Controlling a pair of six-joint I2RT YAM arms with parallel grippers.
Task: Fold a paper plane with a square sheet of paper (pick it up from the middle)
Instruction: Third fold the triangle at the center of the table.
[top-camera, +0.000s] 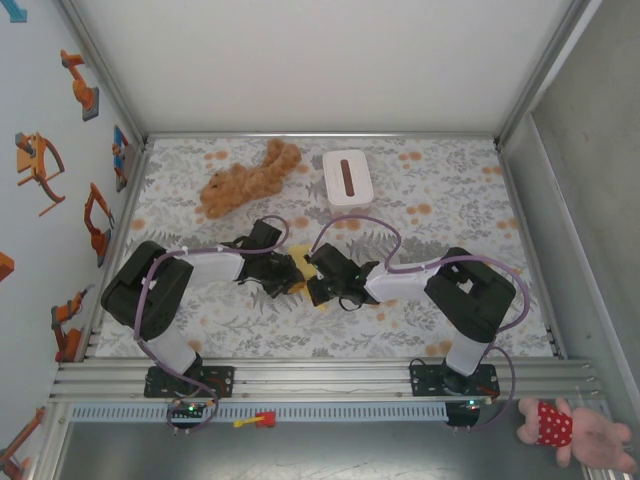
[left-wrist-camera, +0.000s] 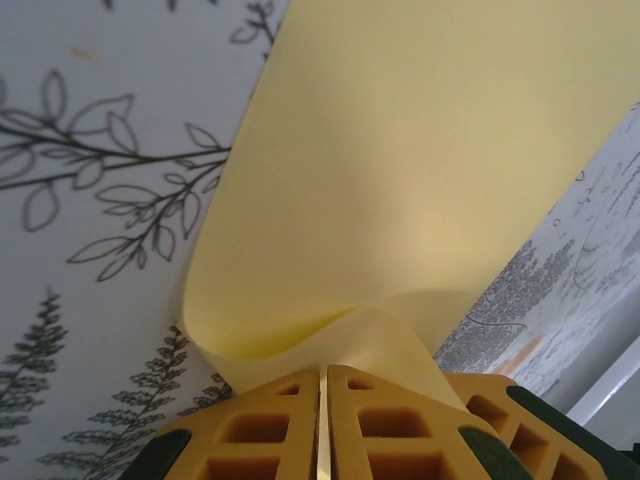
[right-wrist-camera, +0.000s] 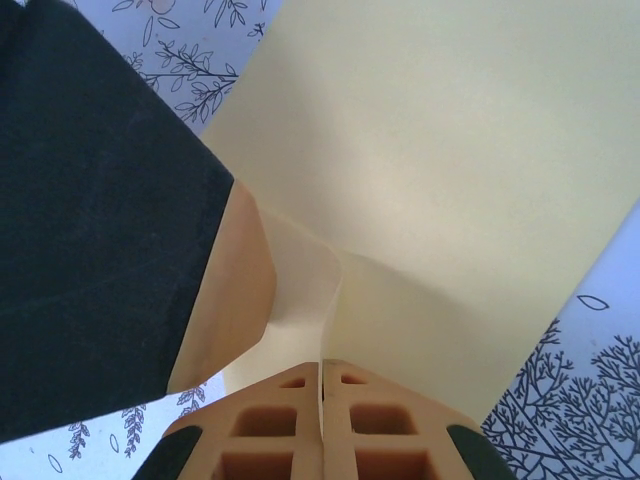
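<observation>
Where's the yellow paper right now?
The yellow sheet is mid-table in the top view, pinched by the left gripper and right gripper, nearer the arms than the white box.

I see square sheet of paper (left-wrist-camera: 420, 170): plain pale yellow, approx mid-table, not flat. Near edge curls up in soft roll w/ no sharp crease, pinched both sides.

Left claw (left-wrist-camera: 322, 385) and right claw (right-wrist-camera: 321, 378) face each other, tips nearly meeting, each clamped on the sheet (left-wrist-camera: 430, 170).
</observation>
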